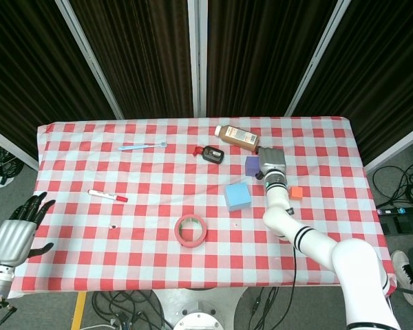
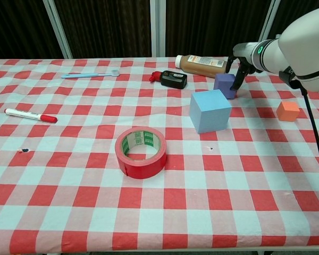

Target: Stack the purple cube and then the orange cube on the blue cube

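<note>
A large blue foam cube sits mid-table, with a small purple cube just behind it to the right. A small orange cube lies well right. A red tape roll lies nearer, left. A brown bottle lies on its side at the far edge.
</note>
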Robot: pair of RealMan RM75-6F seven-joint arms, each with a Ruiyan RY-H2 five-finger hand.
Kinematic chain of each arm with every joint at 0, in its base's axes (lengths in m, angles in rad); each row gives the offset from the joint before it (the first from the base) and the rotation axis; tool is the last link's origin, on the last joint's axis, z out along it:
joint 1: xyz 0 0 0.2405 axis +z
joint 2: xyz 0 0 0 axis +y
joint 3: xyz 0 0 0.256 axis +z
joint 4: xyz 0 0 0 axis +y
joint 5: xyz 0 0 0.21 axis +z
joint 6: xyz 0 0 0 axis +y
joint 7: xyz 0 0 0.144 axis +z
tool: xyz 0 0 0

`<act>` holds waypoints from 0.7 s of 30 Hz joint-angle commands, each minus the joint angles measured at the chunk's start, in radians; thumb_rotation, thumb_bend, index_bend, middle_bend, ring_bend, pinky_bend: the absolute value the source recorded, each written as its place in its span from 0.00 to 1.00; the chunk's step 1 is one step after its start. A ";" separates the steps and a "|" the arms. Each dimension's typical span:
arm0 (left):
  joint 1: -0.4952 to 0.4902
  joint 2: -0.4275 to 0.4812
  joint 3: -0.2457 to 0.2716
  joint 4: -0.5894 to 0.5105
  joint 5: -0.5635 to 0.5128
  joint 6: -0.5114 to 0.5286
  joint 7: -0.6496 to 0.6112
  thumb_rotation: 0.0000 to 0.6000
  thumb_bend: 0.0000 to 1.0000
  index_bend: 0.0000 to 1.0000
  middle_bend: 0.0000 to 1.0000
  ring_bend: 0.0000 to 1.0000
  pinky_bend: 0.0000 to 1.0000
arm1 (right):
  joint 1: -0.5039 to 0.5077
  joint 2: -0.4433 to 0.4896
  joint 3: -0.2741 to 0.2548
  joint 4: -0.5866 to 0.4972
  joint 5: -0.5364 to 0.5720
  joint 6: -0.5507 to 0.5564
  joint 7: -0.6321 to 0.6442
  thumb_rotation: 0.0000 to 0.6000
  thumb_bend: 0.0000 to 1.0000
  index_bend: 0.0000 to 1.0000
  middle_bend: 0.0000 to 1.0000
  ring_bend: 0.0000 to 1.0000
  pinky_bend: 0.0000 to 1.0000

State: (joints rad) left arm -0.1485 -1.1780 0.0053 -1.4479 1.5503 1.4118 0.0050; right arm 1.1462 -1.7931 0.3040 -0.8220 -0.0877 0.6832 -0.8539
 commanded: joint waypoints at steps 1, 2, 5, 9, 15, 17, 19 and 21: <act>0.000 0.000 0.001 0.001 -0.004 -0.005 -0.001 1.00 0.16 0.16 0.12 0.06 0.21 | 0.004 -0.011 0.005 0.020 -0.003 -0.011 -0.001 1.00 0.17 0.27 1.00 1.00 0.95; -0.001 0.000 0.002 0.002 -0.005 -0.007 -0.001 1.00 0.16 0.16 0.12 0.06 0.21 | 0.005 -0.013 0.007 0.024 -0.003 -0.014 -0.001 1.00 0.17 0.29 1.00 1.00 0.95; -0.002 -0.003 0.004 0.005 -0.006 -0.014 -0.002 1.00 0.16 0.16 0.12 0.06 0.21 | 0.008 -0.018 0.011 0.038 -0.005 -0.024 -0.003 1.00 0.17 0.36 1.00 1.00 0.96; -0.004 -0.008 0.012 0.012 0.003 -0.018 -0.001 1.00 0.16 0.16 0.12 0.06 0.21 | 0.007 -0.031 0.016 0.058 -0.022 -0.029 0.007 1.00 0.17 0.41 1.00 1.00 0.96; -0.004 -0.008 0.010 0.012 -0.001 -0.019 0.000 1.00 0.16 0.16 0.12 0.06 0.21 | 0.002 -0.029 0.024 0.059 -0.057 -0.028 0.027 1.00 0.18 0.48 1.00 1.00 0.96; -0.005 -0.008 0.010 0.010 -0.002 -0.019 0.002 1.00 0.16 0.16 0.12 0.06 0.21 | -0.003 -0.014 0.028 0.036 -0.079 -0.019 0.041 1.00 0.18 0.48 1.00 1.00 0.96; -0.006 -0.008 0.010 0.009 -0.002 -0.022 0.004 1.00 0.16 0.16 0.12 0.07 0.21 | -0.007 0.015 0.037 -0.009 -0.103 0.001 0.056 1.00 0.18 0.48 1.00 1.00 0.96; -0.008 -0.008 0.010 0.007 -0.002 -0.024 0.007 1.00 0.16 0.16 0.12 0.07 0.21 | -0.009 0.052 0.046 -0.068 -0.123 0.028 0.064 1.00 0.18 0.48 1.00 1.00 0.96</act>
State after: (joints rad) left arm -0.1564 -1.1862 0.0152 -1.4404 1.5481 1.3880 0.0123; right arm 1.1420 -1.7794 0.3383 -0.8354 -0.1839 0.6823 -0.8050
